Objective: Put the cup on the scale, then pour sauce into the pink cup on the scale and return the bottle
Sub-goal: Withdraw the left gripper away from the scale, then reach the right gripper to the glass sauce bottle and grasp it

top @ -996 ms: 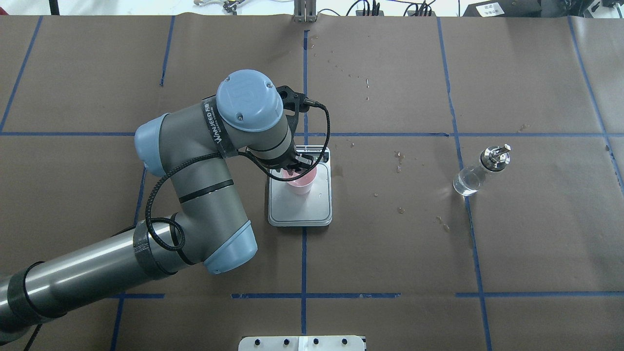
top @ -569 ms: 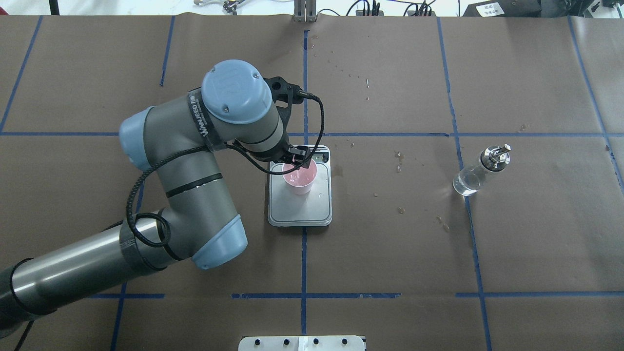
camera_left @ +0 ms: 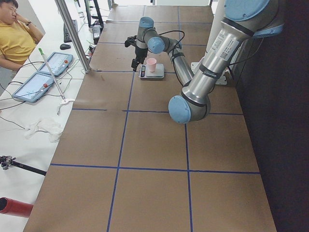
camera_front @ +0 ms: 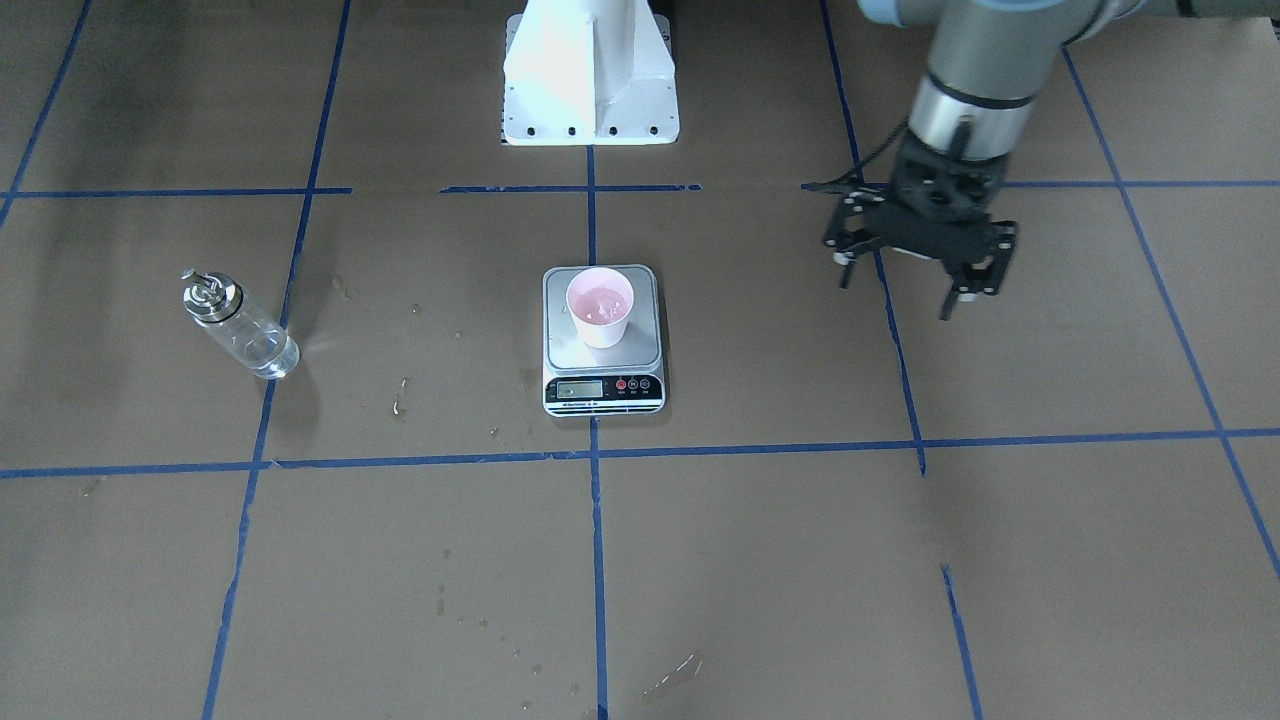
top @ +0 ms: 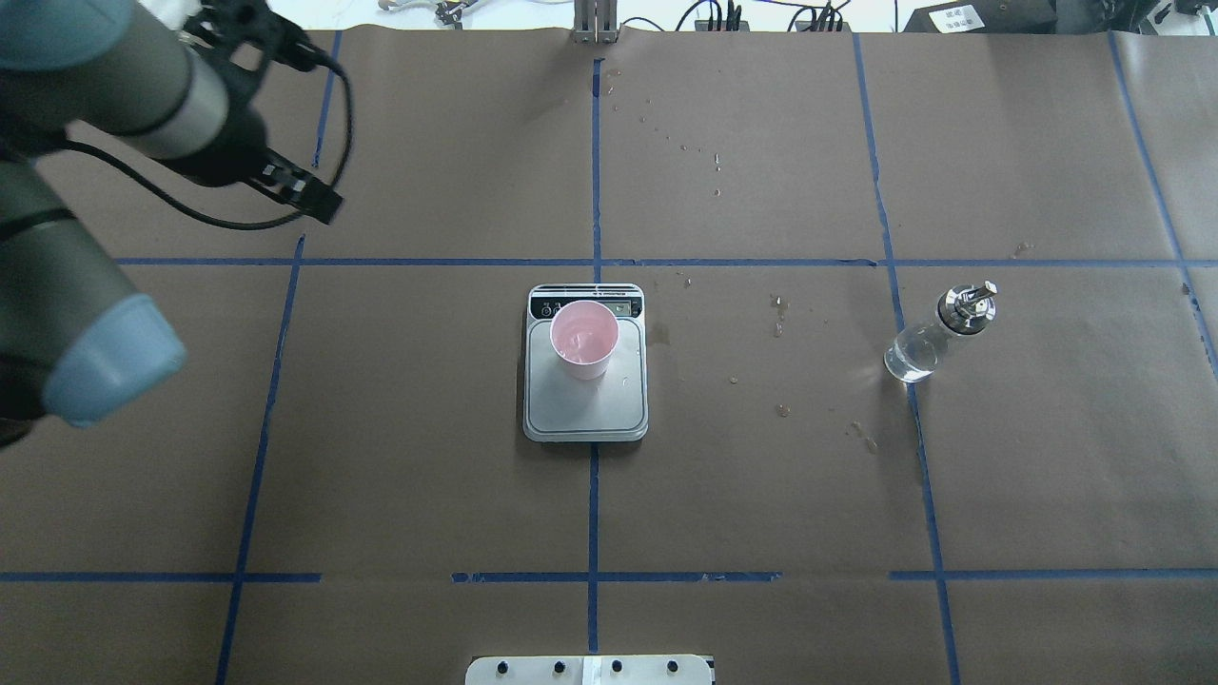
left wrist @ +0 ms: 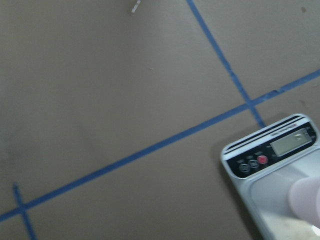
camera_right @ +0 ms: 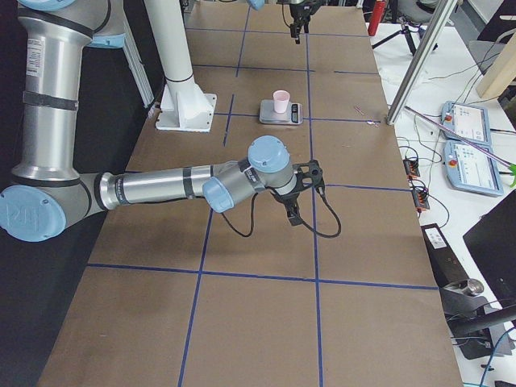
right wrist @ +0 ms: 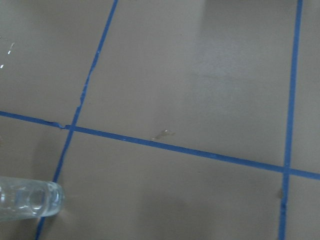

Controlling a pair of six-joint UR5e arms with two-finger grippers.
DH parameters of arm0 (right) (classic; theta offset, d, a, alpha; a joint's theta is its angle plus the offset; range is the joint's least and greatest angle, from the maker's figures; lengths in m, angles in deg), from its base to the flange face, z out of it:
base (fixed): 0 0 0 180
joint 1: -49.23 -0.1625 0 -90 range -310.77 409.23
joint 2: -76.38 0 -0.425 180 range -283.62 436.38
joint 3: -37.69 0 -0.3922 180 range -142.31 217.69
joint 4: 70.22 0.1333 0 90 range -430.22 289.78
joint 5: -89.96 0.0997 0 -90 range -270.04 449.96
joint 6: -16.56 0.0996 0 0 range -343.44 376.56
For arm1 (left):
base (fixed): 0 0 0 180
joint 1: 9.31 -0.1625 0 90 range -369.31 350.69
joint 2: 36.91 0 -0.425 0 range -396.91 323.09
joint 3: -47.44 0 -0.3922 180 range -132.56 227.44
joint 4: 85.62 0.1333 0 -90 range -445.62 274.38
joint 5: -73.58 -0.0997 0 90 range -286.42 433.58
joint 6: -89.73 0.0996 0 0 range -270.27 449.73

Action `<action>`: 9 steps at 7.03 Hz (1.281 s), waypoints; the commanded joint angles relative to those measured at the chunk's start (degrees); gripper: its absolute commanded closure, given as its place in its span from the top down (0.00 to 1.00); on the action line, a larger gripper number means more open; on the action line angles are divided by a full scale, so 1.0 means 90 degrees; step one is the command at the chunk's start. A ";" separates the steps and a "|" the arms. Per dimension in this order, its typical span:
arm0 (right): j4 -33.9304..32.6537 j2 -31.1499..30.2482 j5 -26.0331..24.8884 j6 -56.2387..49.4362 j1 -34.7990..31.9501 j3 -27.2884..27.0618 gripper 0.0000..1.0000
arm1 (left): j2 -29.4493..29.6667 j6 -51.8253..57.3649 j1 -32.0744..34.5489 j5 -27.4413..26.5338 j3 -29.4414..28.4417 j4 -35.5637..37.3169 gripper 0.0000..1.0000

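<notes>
The pale pink cup (top: 583, 340) stands upright on the far part of the scale's steel plate (top: 585, 409), free of any gripper; it also shows in the front view (camera_front: 600, 305). The scale's black display strip (camera_front: 600, 388) faces away from me. The clear glass bottle (top: 937, 333) with a silver cap stands on the table to the right, and its base shows in the right wrist view (right wrist: 27, 200). My left gripper (camera_front: 895, 297) is open and empty, raised far left of the scale. My right gripper (camera_right: 294, 211) shows only in the exterior right view; I cannot tell its state.
Wet spots (top: 780, 314) dot the brown paper between scale and bottle. The white robot base (camera_front: 590, 70) stands at my edge of the table. An operator (camera_left: 17, 38), tablets (camera_left: 43, 72) and a metal post (camera_left: 72, 34) are beyond the far edge.
My left gripper has let go of the cup and drawn back far to the left and away from the scale. The cup stays on the plate. The bottle has not moved.
</notes>
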 commanded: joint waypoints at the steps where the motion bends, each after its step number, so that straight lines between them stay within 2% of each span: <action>1: -0.0007 -0.0002 -0.0639 0.1962 0.1198 -0.1074 1.00 | -0.1350 0.2190 0.1594 0.0782 -0.0016 0.0038 1.00; 2: -0.0017 -0.0021 -0.1244 0.2851 0.1988 -0.1553 1.00 | -0.1811 0.3301 0.2624 0.0871 -0.0607 -0.0001 1.00; 3: -0.0026 -0.0031 -0.1376 0.3228 0.2296 -0.1809 1.00 | -0.1912 0.4550 0.3562 0.1462 -0.1271 -0.0030 1.00; 4: -0.0026 -0.0186 -0.1725 0.3667 0.2743 -0.2140 1.00 | -0.2174 0.4766 0.4045 0.2096 -0.1973 -0.0156 1.00; 6: -0.0007 -0.0567 -0.3477 0.4556 0.4254 -0.2485 1.00 | -0.3138 0.4787 0.4506 0.2180 -0.2078 -0.1051 1.00; 7: 0.0070 -0.0607 -0.4434 0.5082 0.5074 -0.2486 1.00 | -0.3569 0.4778 0.4538 0.2470 -0.2049 -0.1114 1.00; 8: 0.0487 -0.0888 -0.5565 0.5628 0.6078 -0.2466 1.00 | -0.3786 0.4778 0.4548 0.2609 -0.1865 -0.1134 1.00; 9: 0.0830 -0.1065 -0.6427 0.5827 0.6687 -0.2311 1.00 | -0.3827 0.4758 0.4539 0.2629 -0.1796 -0.1134 1.00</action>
